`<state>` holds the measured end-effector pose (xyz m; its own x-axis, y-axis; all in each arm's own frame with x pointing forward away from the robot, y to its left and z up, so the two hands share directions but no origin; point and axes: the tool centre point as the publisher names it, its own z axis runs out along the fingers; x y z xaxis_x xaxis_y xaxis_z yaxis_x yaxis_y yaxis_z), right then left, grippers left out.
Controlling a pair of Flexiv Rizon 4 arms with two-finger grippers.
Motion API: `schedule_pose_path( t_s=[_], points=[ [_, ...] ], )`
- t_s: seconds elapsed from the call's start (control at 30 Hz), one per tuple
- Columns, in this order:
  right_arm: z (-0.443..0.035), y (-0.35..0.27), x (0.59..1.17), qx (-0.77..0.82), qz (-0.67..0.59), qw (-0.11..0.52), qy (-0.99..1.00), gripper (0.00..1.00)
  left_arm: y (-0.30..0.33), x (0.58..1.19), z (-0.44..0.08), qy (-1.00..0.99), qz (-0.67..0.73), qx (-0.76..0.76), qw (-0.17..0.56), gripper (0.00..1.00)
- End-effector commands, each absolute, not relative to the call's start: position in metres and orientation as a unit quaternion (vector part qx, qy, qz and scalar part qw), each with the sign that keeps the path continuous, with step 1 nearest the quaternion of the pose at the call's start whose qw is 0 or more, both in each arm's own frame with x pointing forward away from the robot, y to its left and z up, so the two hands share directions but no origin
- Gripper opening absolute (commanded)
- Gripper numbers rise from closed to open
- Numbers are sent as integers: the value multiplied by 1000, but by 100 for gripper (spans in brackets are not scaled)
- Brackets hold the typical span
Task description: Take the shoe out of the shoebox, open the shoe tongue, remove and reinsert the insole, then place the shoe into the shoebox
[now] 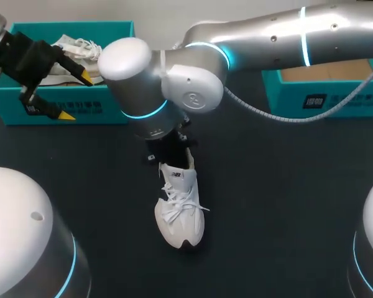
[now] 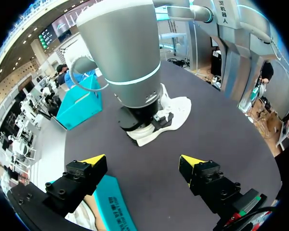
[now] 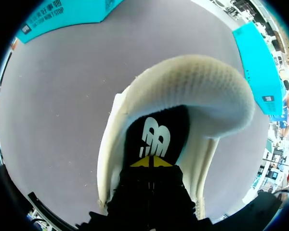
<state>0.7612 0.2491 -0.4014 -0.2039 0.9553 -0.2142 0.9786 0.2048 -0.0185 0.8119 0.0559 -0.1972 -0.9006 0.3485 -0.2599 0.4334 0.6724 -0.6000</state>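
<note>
A white shoe (image 1: 180, 214) lies on the dark table near the middle, toe toward me. My right arm reaches in from the right, and its gripper (image 1: 175, 162) points down into the heel opening. In the right wrist view its fingers (image 3: 151, 162) are shut, yellow tips together on the black insole (image 3: 156, 132) inside the shoe (image 3: 192, 91). Whether they pinch the insole is not visible. My left gripper (image 1: 76, 95) is open and empty above the front wall of the teal shoebox (image 1: 105, 112) at the back left. It looks across at the shoe (image 2: 176, 113) from a distance, its own fingers (image 2: 143, 166) wide apart.
A second white shoe (image 1: 74, 46) lies inside the left shoebox. Another teal box (image 1: 323, 99) with a brown inside stands at the back right. A grey cable (image 1: 261, 112) hangs from my right arm over the table.
</note>
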Motion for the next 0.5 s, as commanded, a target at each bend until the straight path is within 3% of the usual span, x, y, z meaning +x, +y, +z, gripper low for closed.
schedule_pose_path(
  t_s=[0.03,0.5],
  points=[
    [-408,251,762,628,-47,71,774,0,57,811,-197,913,-342,214,62,100],
    [-355,245,770,639,-37,171,749,0,57,811,-197,913,-342,214,62,100]
  ],
)
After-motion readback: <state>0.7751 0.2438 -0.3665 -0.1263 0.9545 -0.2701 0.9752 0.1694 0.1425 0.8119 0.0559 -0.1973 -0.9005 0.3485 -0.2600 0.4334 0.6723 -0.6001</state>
